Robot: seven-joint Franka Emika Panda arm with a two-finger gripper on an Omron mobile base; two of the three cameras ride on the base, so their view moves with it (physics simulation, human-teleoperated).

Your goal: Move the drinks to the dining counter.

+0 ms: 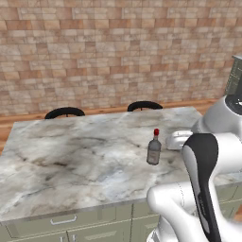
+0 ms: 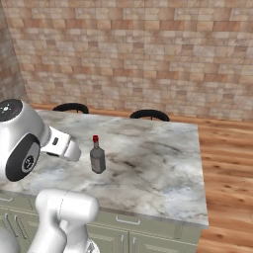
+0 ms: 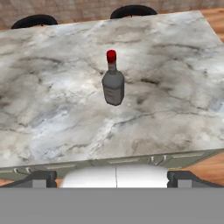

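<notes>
Gripper (image 3: 116, 177): jaws spread wide, nothing between them. Finger tips sit far apart at the bottom of the hand view, one low left, one low right. The hand is drawn back off the near edge of the counter (image 3: 52, 131) and looks down along it at the bottle (image 3: 113, 83). No contact with anything.

Bottle: upright on the marble, red cap up, pale label facing the hand. It stands on the near half of the top, well in from the edge, so it should not tip off if nudged. In the left base view the bottle (image 1: 154, 148) is just left of the arm's white wrist; in the right base view the bottle (image 2: 97, 156) is just right of it, close but apart.

Counter: grey-white veined top, sage green fronts below. Two black stools (image 1: 64, 112) along the far side, under the brick wall.

Judgement: one drink is delivered, set clear of the edge, and the empty spread jaws suit a hand done with it. The can is not on this top; that part of the task looks unfinished.
</notes>
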